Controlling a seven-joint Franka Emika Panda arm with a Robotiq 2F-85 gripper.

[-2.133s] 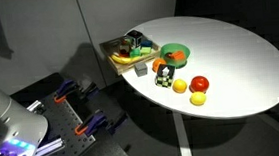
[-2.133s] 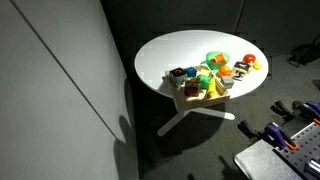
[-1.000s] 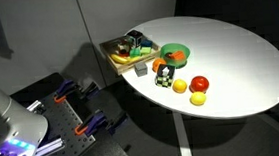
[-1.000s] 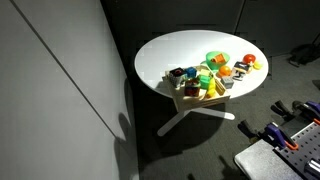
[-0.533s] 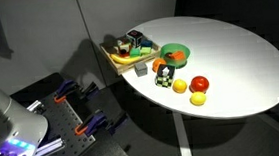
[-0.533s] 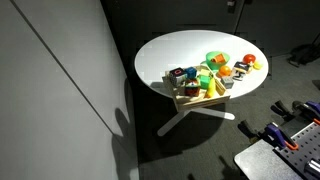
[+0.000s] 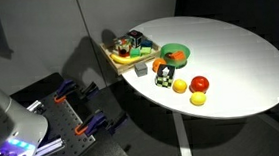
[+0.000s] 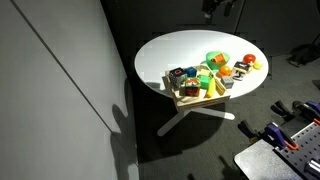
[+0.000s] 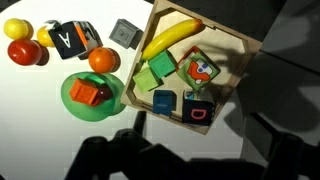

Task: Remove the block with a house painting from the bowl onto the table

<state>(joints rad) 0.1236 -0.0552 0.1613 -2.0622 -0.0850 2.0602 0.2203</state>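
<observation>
In the wrist view only dark shapes fill the near edge. In an exterior view the gripper (image 8: 215, 8) hangs high above the far side of the table (image 7: 238, 60), too small and dim to tell whether its fingers are apart or together. Below it, the tray (image 9: 243, 78) is crowded. A blue block and a dark block with a pink D sit along its near wall, and just beyond the right-hand one lies the block with a house painting (image 9: 200, 68), its orange-red and white face turned up. Two green blocks (image 9: 160, 68) crowd its left, and a banana (image 9: 170, 38) lies along the far wall. The cube looks small, rigid and light, with smooth painted faces that may be slick. Its near and left sides look hemmed in, but the right face, towards the wall, paired with the left face seems the best hold. To the left, outside the tray, the green bowl (image 9: 105, 110) holds one orange-red piece (image 9: 88, 94), with an orange (image 9: 103, 60) just beyond it.
</observation>
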